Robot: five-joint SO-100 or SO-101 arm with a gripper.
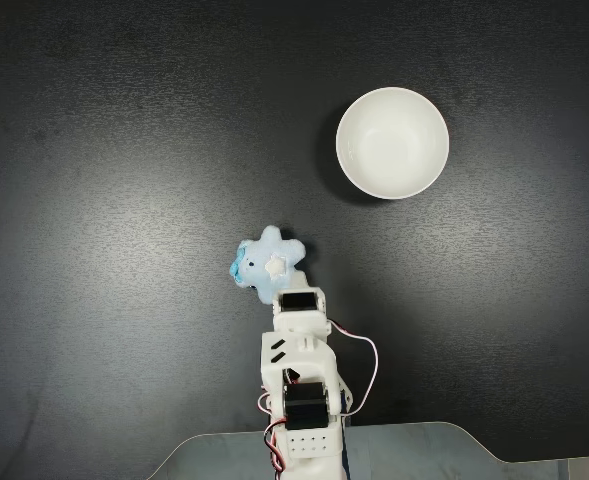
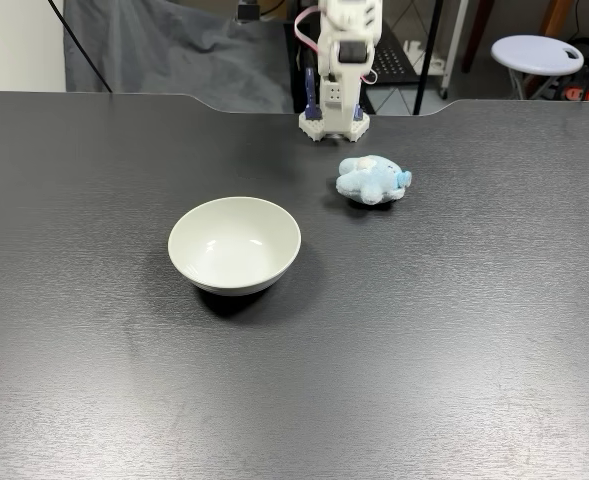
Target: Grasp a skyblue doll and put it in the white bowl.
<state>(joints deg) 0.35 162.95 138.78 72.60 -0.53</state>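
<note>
The skyblue doll (image 1: 267,262) lies on the dark table, left of and nearer to the arm than the white bowl (image 1: 392,142). In the other fixed view the doll (image 2: 373,180) rests just in front of the arm's base, with the bowl (image 2: 234,244) ahead and to the left, holding nothing. The white arm (image 1: 299,345) is folded up over its base (image 2: 334,118). Its top end reaches the doll's near edge as seen from above. The gripper's fingers are hidden under the arm's own links, so I cannot tell whether they are open or shut.
The dark table (image 2: 424,350) stretches wide around both objects. Behind its far edge are a grey cloth (image 2: 174,50), a white stool (image 2: 537,52) and stand legs. Red and white cables (image 1: 364,360) loop beside the arm.
</note>
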